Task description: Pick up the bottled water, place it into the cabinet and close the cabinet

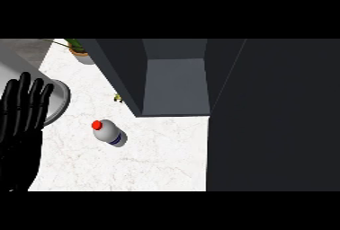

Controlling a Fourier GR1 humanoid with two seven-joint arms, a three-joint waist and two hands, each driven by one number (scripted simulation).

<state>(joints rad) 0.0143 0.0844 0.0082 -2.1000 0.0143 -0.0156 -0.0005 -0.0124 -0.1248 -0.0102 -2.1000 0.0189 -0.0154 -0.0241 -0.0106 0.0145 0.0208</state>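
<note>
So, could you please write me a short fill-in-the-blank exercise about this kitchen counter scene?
1. The small grey plastic bottle has a ___ cap.
2. The dark grey cabinet stands ___, its inside visible.
3. The black left hand, at the view's left edge, has its fingers ___.
4. The bottle stands on the ___ marble counter.

Missing words: red; open; straight; white
</note>
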